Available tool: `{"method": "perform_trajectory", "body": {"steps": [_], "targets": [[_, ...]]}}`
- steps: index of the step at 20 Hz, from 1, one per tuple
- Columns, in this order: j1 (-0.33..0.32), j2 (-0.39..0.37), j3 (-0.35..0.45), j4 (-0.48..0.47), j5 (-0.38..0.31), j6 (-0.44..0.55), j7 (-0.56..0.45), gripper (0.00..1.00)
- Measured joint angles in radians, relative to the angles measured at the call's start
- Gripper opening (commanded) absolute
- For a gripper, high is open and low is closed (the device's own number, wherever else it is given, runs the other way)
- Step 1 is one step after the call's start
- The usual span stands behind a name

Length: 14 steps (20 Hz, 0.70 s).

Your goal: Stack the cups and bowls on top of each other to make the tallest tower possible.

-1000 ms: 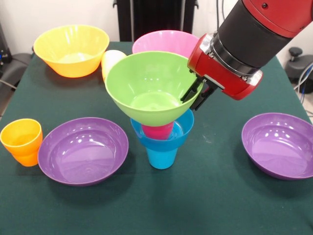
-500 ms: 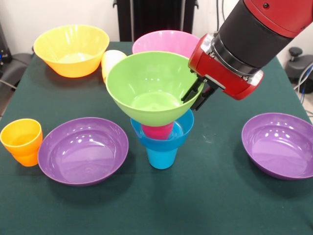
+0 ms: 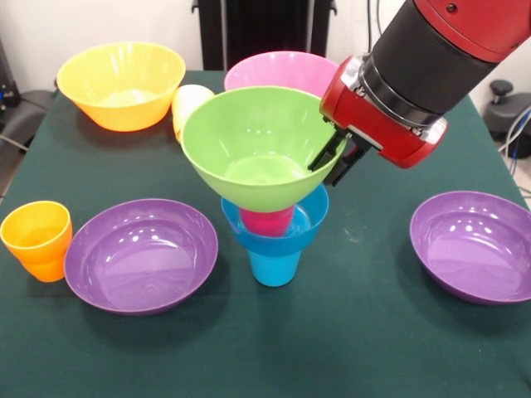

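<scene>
- Tower mid-table: blue cup (image 3: 275, 267) on the green table (image 3: 357, 332), small blue bowl (image 3: 286, 233) seated on it, red cup (image 3: 268, 221) standing inside that bowl, green bowl (image 3: 257, 148) on top.
- Green bowl sits on the red cup's rim, tipped a bit, opening facing up and toward the camera.
- Gripper (image 3: 336, 162) comes in from upper right, red wrist and black forearm behind it.
- Black fingers (image 3: 326, 153) clamped on the green bowl's right rim, one finger inside the wall, one outside; claw is gripping that bowl.
- Pink bowl (image 3: 282, 70) behind the tower, upright, partly hidden by the green bowl.
- Yellow cup (image 3: 187, 103) lies on its side just left of the pink bowl, tucked behind the green bowl's left rim; touching or not, cannot tell.
- Orange-yellow bowl (image 3: 122, 84) far left, upright, well apart from the tower.
- Orange cup (image 3: 37, 240) at the left edge, upright, just beside the left purple bowl (image 3: 141, 254); contact unclear.
- Left purple bowl upright, near the tower's base on its left, a gap between them.
- Right purple bowl (image 3: 477, 246) upright at the right edge, well apart from the tower.
- Nothing inside any of the loose bowls.
</scene>
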Motion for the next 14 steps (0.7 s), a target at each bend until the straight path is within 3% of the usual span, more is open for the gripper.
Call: {"method": "perform_trajectory", "body": {"steps": [14], "targets": [[0.003,-0.014,0.000,0.020,0.000,0.000,0.000,0.00]]}}
